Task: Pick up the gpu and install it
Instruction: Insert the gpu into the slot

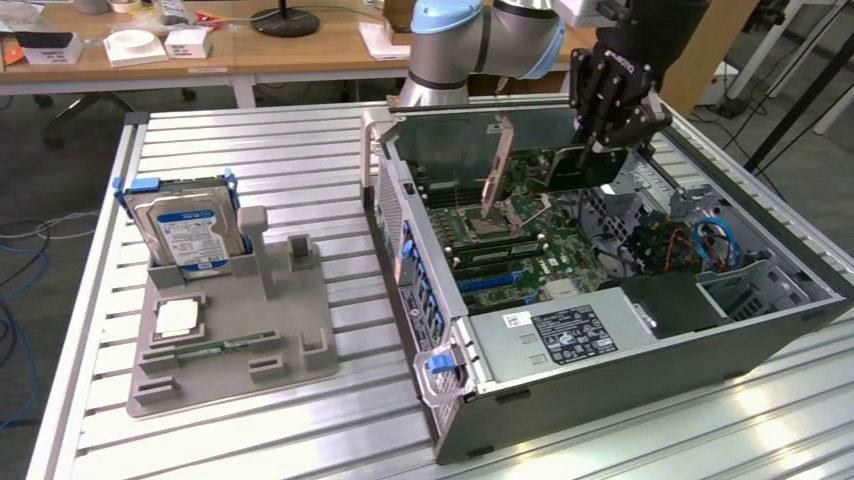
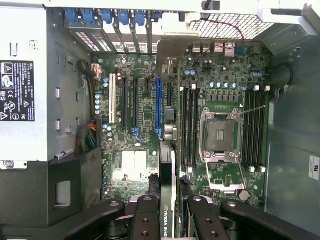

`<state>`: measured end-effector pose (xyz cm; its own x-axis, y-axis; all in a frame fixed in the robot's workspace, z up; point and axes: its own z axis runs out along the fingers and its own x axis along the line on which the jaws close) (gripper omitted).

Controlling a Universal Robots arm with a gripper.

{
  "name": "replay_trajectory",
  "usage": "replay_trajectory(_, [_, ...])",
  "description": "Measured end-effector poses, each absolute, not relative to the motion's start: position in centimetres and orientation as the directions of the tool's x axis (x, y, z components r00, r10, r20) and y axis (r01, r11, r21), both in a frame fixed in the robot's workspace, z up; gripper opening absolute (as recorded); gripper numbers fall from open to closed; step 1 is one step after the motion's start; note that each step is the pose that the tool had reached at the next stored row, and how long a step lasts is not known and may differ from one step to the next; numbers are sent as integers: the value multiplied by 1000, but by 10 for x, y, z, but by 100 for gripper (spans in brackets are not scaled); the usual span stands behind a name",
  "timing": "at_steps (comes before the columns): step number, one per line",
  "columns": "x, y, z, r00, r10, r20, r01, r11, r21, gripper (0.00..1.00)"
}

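Pinches the gpu (image 1: pixel 585 170) in the pincer (image 1: pixel 611 140), pressed together against both flat faces of the card. Holds it upright, on edge, hanging straight below the fingertips. Hovers over the open computer case (image 1: pixel 667 380), with the card raised above the motherboard (image 1: pixel 534 265) and not seated in any slot.

From the wrist: looks straight down past the black fingers (image 2: pixel 145 215) onto the motherboard (image 2: pixel 130 165). Shows the gpu (image 2: pixel 168 170) edge-on inside the pincer (image 2: pixel 170 205), with white lettering along the thin edge. Beyond the card's free end, nearly in line with it: long blue slot (image 2: pixel 158 107). Next to that: black slots and one white slot (image 2: pixel 111 97). On the card's other side: cpu socket (image 2: pixel 220 135), with memory slots flanking it.

Below the pincer, toward the case's near end: power supply (image 1: pixel 561 335) with a printed label.

Well apart from the pincer, outside the case, on the slotted aluminium table (image 1: pixel 267 150): grey holder (image 1: pixel 300 340). Standing in it: silver hard drive (image 1: pixel 191 228). Lying flat on it: small square chip (image 1: pixel 178 318) and green memory stick (image 1: pixel 214 350).
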<state>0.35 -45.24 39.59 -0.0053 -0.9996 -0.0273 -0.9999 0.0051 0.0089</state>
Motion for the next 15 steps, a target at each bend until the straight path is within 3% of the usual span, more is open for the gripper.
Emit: replay_trajectory(15, [4, -452, 392, -5, -1000, -27, -1000, 5, 9, 26])
